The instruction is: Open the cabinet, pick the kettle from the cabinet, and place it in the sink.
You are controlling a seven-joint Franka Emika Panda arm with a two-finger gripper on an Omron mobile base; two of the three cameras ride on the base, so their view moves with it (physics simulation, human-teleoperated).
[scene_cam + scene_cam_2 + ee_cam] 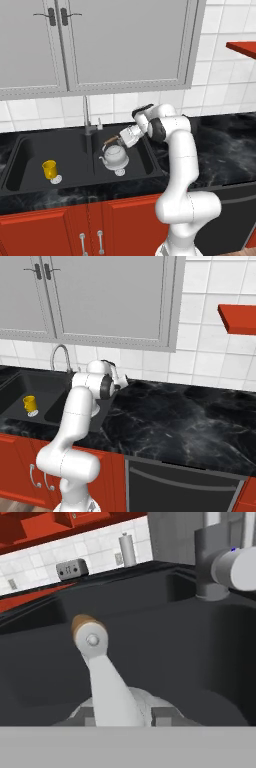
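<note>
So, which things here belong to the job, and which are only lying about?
Job: kettle, standing in the right basin of the sink; gripper at the kettle's handle.
Lying about: yellow cup in the left basin; grey cabinet; toaster.

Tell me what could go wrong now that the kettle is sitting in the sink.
1. The claw sits right at the arched brown-and-metal handle of the small silvery-white kettle, the handle running up between its fingertips in the hand view. Lifting away at an angle could snag the handle and tip the kettle.
2. The slim silver tap stands just beside the claw at the divider of the black two-basin sink. A wide swing on retreat might clip it.
</note>
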